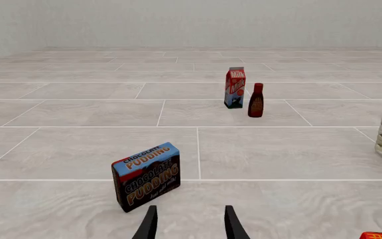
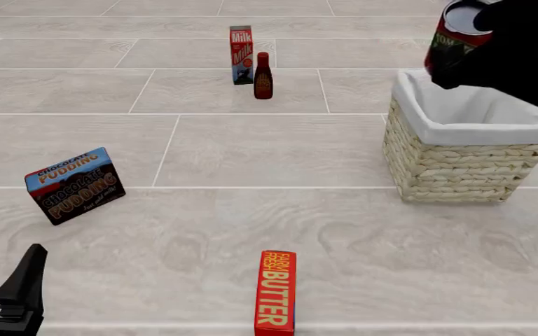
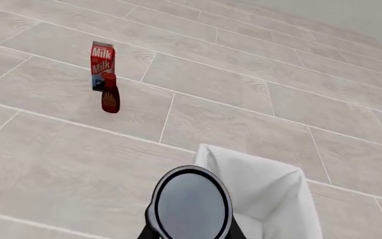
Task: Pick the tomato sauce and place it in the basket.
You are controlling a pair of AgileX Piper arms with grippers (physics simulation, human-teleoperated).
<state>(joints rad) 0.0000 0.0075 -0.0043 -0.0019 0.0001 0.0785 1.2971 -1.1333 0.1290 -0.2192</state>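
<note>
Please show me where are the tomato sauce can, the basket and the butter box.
tomato sauce [image 2: 458, 31], front view, on its red label.
basket [image 2: 456, 168], front view, on its woven front wall.
butter box [image 2: 276, 290], front view, on its red face.

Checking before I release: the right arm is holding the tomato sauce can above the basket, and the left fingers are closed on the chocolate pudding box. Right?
Not quite. The left gripper holds nothing: in the left wrist view its fingers are open, and the chocolate pudding box stands apart on the table. The rest holds: in the front view the right gripper holds the tomato sauce can above the basket.
</note>
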